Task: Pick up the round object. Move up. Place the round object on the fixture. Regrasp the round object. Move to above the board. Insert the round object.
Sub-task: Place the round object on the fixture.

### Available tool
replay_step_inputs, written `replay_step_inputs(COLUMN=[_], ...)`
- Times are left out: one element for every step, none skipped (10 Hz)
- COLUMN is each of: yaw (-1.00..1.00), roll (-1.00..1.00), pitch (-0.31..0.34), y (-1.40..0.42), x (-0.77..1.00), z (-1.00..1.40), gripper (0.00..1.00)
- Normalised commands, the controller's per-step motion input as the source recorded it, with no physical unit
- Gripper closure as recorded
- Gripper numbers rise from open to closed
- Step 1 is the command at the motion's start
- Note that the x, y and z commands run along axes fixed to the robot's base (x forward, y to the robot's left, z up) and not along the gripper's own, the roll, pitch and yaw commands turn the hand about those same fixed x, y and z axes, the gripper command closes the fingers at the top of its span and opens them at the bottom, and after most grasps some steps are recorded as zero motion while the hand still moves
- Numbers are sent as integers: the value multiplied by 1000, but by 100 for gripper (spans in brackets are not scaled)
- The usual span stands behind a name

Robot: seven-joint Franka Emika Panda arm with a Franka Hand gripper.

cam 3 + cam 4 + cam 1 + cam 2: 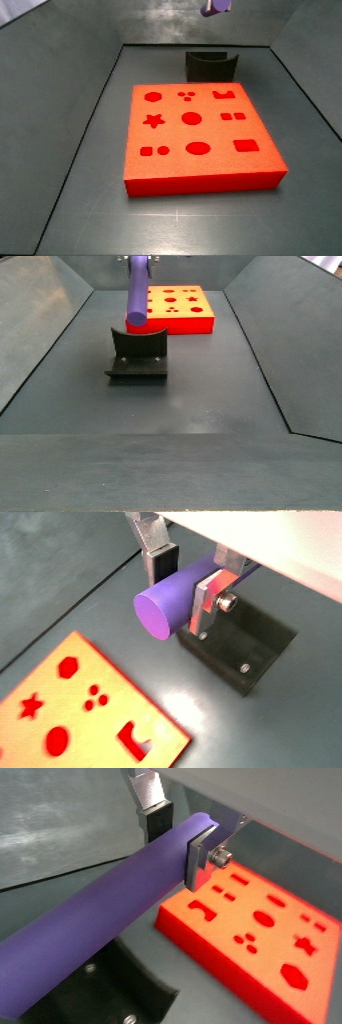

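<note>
Clearly held aloft: peg (170, 605) clamped near one end between the fingers (210, 600) of the gripper (181, 838), hanging high above the fixture (138, 354) at the floor's far end in a side view, well clear of the board (194, 135). Looks rigid, smooth and light, probably slippery against the pads, so likely to pivot under an end grip. Best retaken nearer the middle, square across the round flank, once resting in the notch.
</note>
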Motion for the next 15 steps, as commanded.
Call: replay_step_inputs(yaw=[-17,-23,-38,-47,-70,-94,-125,-135,-148,-152,-152,-170,-157,-143,-112], roll=[-1000,-1000,-1000,-1000,-1000,-1000,-891,-769,-519,-347,-221,-122,-102,-97,-81], pitch=[49,58,86,97,114,128,129,119,97,76,38,11,-13,-31,-61], y=[30,31,38,38,43,42,43,45,45,41,32,27,27,29,32], x=[58,71,85,86,86,81,79,79,83,81,69,91,99,111,116], z=[-21,-24,-19,-17,-22,-22,-18,-21,-23,-18,-7,-1000,-1000,-1000,-1000], gripper=[100,100,100,100,100,100,100,100,100,100,100,100,100,100,100])
